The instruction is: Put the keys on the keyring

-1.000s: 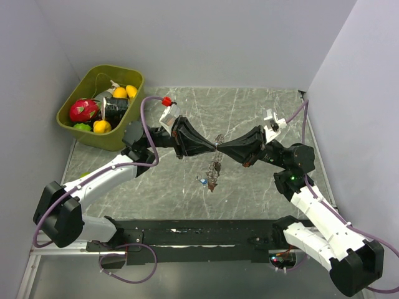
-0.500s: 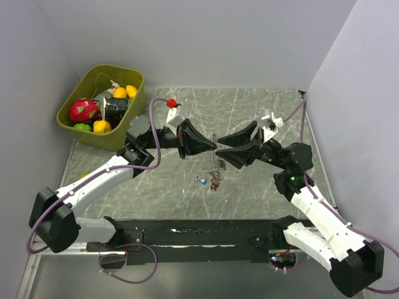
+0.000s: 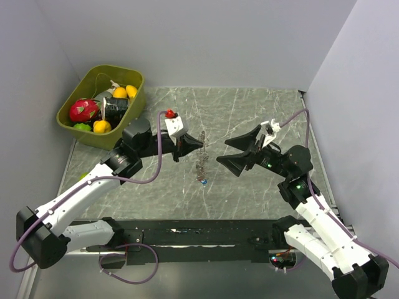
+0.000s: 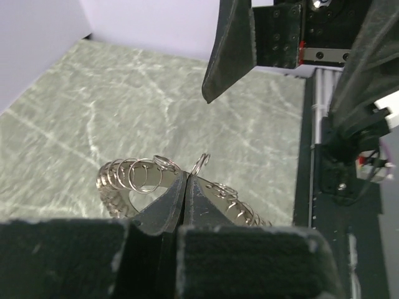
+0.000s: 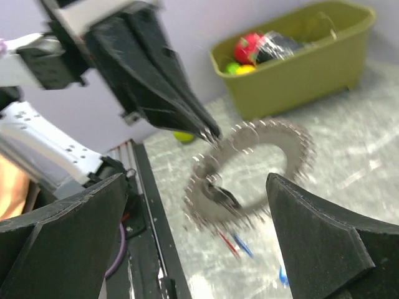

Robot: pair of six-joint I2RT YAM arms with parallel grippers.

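Note:
My left gripper (image 3: 202, 142) (image 4: 187, 179) is shut on the rim of the keyring (image 3: 200, 163) (image 4: 133, 177), which hangs from it above the marble table (image 3: 249, 112). Small silvery loops fan out round the ring like gear teeth. In the right wrist view the keyring (image 5: 298, 144) is blurred, and keys (image 5: 232, 239) with red and blue heads dangle from its lower edge, beside a dark one (image 5: 222, 195). A blue-headed key (image 3: 204, 181) (image 5: 283, 275) shows below the ring. My right gripper (image 3: 228, 152) (image 5: 196, 182) stands open just right of the ring, with nothing between its fingers.
A green bin (image 3: 101, 106) (image 5: 299, 68) with toy fruit and a dark container stands at the back left corner. Walls close in the table on the left, back and right. The black base rail (image 3: 199, 233) runs along the near edge.
The right gripper has opened wide and let go of the ring. The left gripper stays shut on the ring, which now hangs from it alone.

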